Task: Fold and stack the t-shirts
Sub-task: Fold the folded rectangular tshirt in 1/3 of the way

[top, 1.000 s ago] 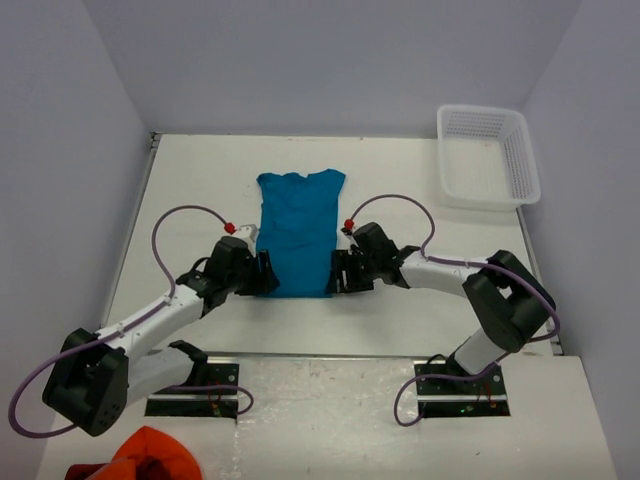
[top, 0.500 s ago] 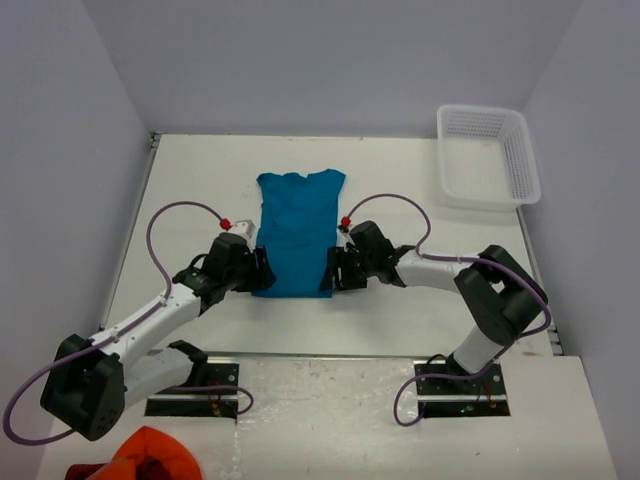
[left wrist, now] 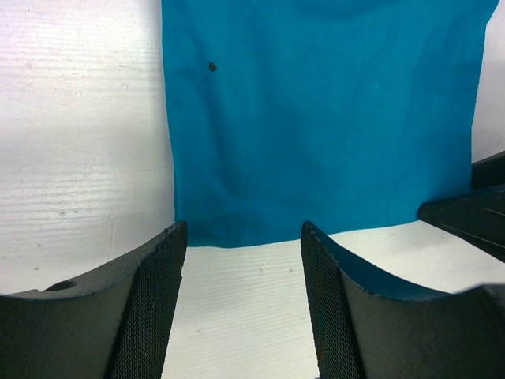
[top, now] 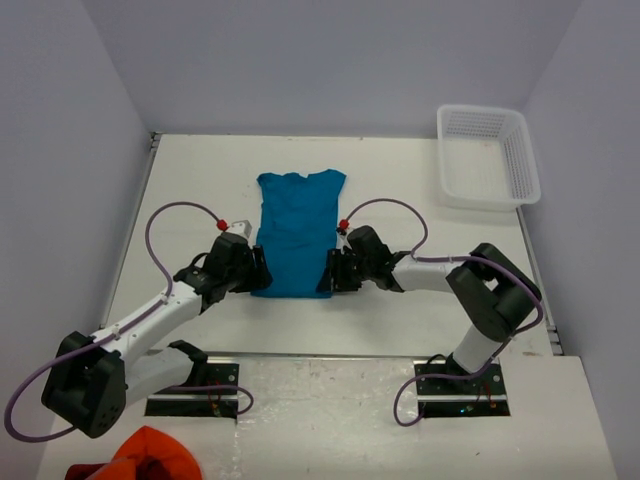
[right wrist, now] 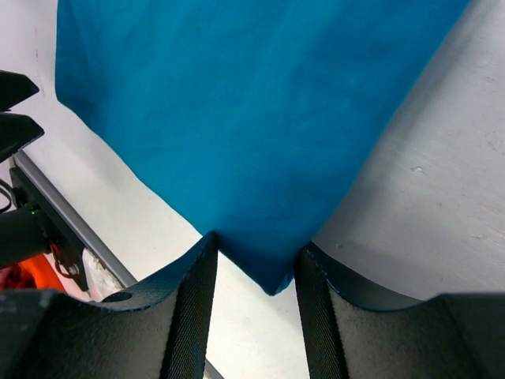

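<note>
shirt: plain teal-blue cotton t-shirt (top: 298, 235) is lying flat mid white counter (top: 200, 180) as a narrow strip, no sleeves sticking out
long axis: running near-to-far, collar far, hem toward the arm bases
left fingers (left wrist: 170, 253): standing apart, low at the near-left hem corner; hem edge is sitting right at the tips, cloth ahead, nothing clamped
right fingers (right wrist: 201, 272): standing apart, near-right hem corner is poking in between them, not pinched yet
nearer arm: neither; one per corner, mirrored
next, likely: both pinching the hem, then carrying it toward the collar to halve the strip

A robot lab: white table (top: 200, 180) boxed by plain walls (top: 330, 60).
</note>
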Motion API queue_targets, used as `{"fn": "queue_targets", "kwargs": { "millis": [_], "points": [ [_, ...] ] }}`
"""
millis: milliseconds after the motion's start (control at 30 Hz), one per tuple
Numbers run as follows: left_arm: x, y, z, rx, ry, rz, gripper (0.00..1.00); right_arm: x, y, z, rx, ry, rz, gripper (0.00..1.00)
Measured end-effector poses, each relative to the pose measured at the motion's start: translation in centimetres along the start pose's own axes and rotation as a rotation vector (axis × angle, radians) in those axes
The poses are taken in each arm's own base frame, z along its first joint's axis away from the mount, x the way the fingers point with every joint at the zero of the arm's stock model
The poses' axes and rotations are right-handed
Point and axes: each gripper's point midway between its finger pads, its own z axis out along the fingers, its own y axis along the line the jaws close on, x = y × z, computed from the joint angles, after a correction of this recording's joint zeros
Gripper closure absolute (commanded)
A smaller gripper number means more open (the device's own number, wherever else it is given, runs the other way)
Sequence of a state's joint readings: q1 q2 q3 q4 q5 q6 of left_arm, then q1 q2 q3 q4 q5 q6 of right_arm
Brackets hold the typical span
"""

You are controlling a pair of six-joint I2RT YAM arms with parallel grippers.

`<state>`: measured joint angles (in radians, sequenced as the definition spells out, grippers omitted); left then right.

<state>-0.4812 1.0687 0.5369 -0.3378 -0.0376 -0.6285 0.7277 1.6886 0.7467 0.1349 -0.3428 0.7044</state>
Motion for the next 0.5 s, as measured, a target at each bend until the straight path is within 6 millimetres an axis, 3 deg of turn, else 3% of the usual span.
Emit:
{"fn": "queue_targets", "kwargs": {
  "millis": [333,500],
  "points": [
    [1.1,1.2,1.2,-0.068,0.050,-0.012,0.39,1.3,0.4,-0.5,-0.015,-0.003,0.006,0.52],
    [1.6,1.7,1.7,-0.096,0.071,-0.011,0.39,1.9,0.2,-0.9,-0.012,-0.002,0.010,0.58]
  ]
}}
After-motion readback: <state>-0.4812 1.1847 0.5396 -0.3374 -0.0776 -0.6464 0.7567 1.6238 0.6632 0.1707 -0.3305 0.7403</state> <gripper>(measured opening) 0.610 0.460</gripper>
